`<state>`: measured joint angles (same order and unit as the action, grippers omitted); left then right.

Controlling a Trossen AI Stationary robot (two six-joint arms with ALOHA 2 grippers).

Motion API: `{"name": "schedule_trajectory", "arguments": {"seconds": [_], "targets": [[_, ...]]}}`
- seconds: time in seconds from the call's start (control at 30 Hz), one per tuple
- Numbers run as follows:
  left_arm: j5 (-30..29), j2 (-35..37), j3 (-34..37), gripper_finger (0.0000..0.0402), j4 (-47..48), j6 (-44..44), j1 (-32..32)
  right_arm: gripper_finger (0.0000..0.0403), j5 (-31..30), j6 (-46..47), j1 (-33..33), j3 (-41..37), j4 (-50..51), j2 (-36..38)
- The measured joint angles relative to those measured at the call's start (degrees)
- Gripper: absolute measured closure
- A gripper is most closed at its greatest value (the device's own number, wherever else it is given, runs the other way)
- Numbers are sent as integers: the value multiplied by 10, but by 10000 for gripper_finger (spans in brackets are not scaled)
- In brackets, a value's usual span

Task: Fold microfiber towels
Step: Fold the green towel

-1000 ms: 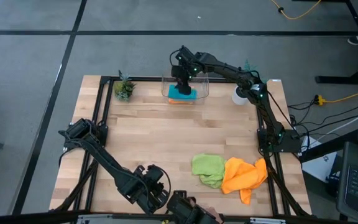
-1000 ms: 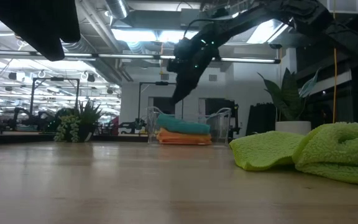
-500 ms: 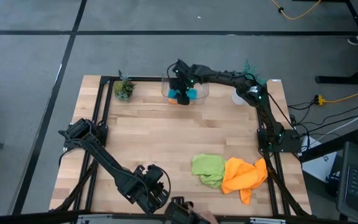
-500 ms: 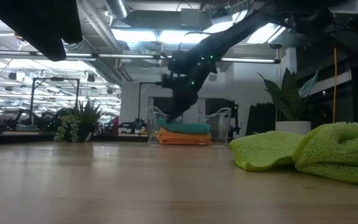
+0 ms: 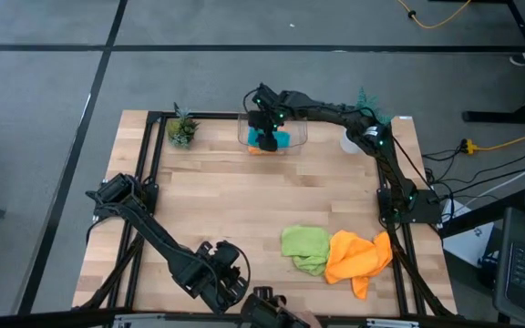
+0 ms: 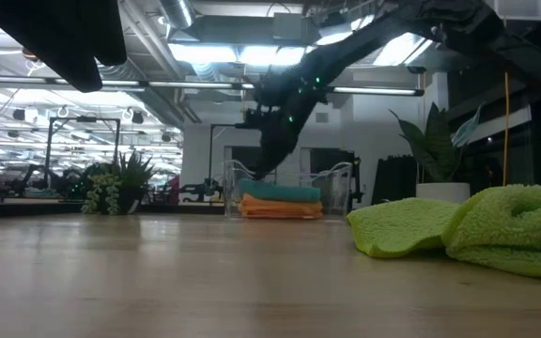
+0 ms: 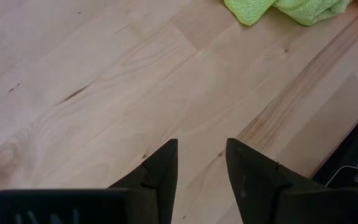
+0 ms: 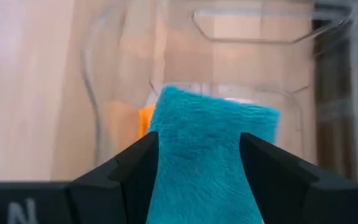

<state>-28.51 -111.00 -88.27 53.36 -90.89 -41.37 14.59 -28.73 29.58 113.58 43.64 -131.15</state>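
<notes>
A clear plastic bin (image 5: 300, 121) at the table's far middle holds a folded teal towel (image 8: 210, 143) lying on a folded orange towel (image 6: 280, 209). My right gripper (image 8: 199, 138) hangs open just over the teal towel, pointing steeply down, with a finger over each side of it. A crumpled lime green towel (image 5: 305, 248) and a crumpled orange towel (image 5: 358, 257) lie side by side at the near right. My left gripper (image 7: 201, 155) waits open over bare wood by the table's near edge. My right gripper comes at the teal towel's top (image 8: 197, 186) from above, its fingers slanting down into the bin. Whether the fingertips touch the cloth, I cannot tell.
Two small potted plants (image 5: 182, 129) (image 5: 365, 98), one in a white pot (image 5: 352, 139), stand along the far edge. A black frame rail (image 5: 144, 173) runs around the table. Bare wood lies between the bin and the crumpled towels.
My right gripper has come down from above the bin toward the teal towel at the stack's left end and stayed open. The folded towels have shifted slightly right.
</notes>
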Motion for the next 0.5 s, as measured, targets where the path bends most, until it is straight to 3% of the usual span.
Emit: {"name": "schedule_trajectory", "arguments": {"seconds": [0.2,0.37,0.5], "targets": [[0,0,0,274,0,29,0,177,0,19,0,115,130,0],[0,0,0,274,0,60,0,177,5,98,0,216,283,1],[0,0,0,274,2,91,0,177,19,158,-3,177,330,51]]}}
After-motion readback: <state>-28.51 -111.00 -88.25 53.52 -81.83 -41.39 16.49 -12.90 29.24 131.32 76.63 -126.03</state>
